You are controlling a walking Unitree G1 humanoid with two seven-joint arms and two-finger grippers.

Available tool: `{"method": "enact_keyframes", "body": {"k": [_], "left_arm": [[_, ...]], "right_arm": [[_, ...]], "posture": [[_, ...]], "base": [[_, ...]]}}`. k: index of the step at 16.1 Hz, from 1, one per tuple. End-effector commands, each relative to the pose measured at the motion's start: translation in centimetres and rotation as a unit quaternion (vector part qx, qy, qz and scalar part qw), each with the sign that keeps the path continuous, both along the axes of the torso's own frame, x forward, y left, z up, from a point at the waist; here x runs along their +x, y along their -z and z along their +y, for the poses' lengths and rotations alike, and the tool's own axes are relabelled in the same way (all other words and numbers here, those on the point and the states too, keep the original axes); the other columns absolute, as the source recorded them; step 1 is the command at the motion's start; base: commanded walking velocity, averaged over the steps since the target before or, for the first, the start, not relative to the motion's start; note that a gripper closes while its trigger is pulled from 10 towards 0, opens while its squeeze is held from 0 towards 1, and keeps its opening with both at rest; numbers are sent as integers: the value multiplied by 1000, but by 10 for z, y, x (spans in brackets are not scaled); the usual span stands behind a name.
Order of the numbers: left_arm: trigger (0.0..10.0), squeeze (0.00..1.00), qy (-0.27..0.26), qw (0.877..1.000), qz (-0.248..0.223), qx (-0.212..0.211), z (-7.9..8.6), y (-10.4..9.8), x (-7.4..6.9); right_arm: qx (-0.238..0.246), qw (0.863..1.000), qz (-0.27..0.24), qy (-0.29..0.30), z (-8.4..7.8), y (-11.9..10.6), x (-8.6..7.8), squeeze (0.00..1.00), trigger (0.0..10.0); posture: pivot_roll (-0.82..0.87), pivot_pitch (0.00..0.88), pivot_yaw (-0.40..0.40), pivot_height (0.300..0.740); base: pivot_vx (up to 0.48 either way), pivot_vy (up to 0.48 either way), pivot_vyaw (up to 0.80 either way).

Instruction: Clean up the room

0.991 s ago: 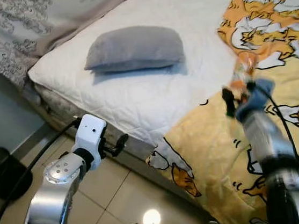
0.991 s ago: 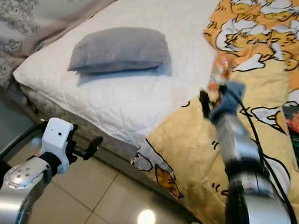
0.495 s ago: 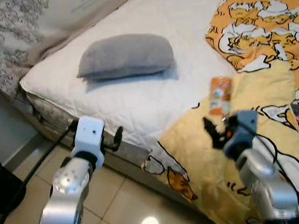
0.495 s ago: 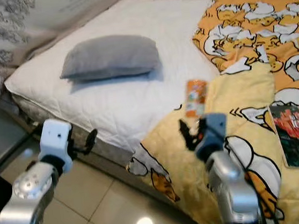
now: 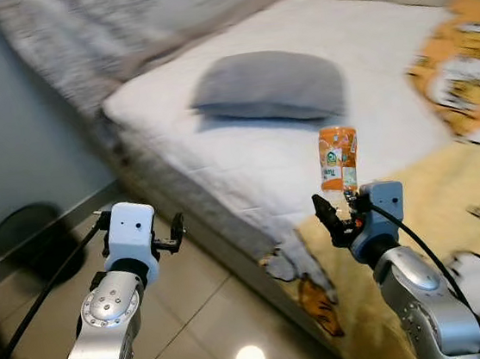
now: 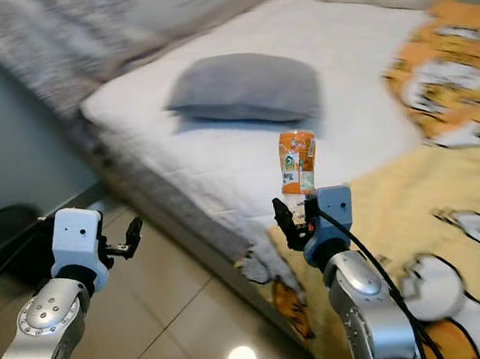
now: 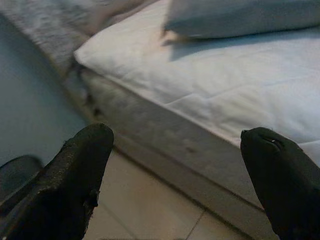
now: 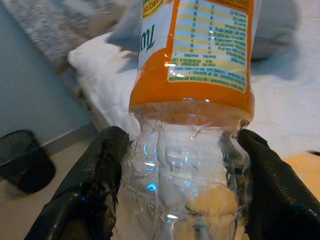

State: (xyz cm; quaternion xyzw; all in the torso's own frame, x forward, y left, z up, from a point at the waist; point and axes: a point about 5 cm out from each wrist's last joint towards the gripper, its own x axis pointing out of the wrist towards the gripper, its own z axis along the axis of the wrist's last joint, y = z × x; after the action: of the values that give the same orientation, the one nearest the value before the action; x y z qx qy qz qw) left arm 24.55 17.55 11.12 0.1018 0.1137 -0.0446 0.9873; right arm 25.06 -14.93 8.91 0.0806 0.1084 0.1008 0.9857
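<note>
two black fingers of the right claw (image 6: 295, 216) clench a clear bottle (image 6: 297, 166) with an orange label, held upright above the bed's edge. left claw (image 5: 175, 233) hangs released over the tiled floor (image 5: 230, 319) beside the mattress (image 6: 219, 147). grey pillow (image 6: 245, 88) lies on the white sheet; a black bin (image 5: 30, 238) stands by the wall

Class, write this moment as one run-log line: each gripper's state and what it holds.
right gripper: shut on plastic bottle, held upright beside bed | left gripper: open, holding nothing, above floor | black bin: by wall
</note>
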Motion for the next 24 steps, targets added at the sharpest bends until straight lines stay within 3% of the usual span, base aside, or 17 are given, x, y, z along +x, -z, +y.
{"method": "enact_keyframes", "body": {"k": [1,3,6,12,16,24], "left_arm": [[10000,0,-7,1000,-13,7,3,-6,1],[10000,0,-7,1000,-17,3,4,-7,4],[10000,0,0,1000,-21,-5,1,-10,10],[10000,0,3,1000,-22,-7,2,-11,16],[10000,0,-3,1000,-16,-14,4,-9,16],[10000,0,-1,1000,-17,-16,3,-10,16]], "right_arm": [[11,1000,1,-10,4,-2,2,0,10000],[18,1000,13,4,6,0,6,0,10000],[-28,999,14,-43,15,0,11,0,10000],[-76,996,7,-41,19,1,18,0,10000],[-71,996,9,-52,23,1,18,0,10000],[-61,997,13,-51,25,2,19,0,10000]], "posture": [[-26,0,46,740],[-37,0,55,740],[-49,0,67,740],[-51,0,72,740],[-51,0,73,740],[-49,0,69,740]], "base": [[0,0,794],[0,0,797],[0,0,267],[121,0,0],[122,0,105],[0,0,727]]}}
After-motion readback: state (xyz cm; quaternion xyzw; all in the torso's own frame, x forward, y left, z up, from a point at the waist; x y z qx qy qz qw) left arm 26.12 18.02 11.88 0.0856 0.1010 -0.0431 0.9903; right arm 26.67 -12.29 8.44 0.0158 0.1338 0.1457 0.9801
